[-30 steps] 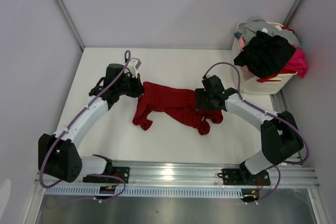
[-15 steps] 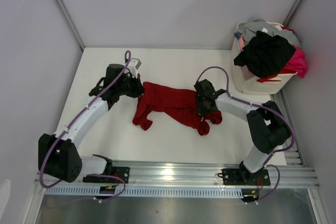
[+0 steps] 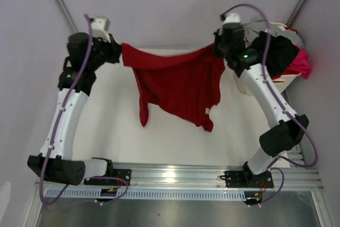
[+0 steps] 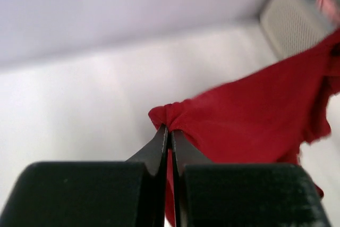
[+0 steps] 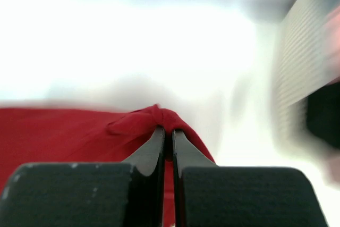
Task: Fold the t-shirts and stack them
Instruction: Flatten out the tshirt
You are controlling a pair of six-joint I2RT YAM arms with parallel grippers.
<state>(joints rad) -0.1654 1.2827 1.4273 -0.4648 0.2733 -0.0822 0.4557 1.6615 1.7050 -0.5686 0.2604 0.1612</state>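
One dark red t-shirt aloft, tight in two grips: left gripper, right gripper.

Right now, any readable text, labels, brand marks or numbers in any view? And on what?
No readable text in any view.
Small white tag near the lower edge of the hanging dark red t-shirt: too small to read.
Wrist views: only cloth, fingers and blurred background, with no print visible.

white laundry basket: far right corner of desk | aluminium rail: along near edge
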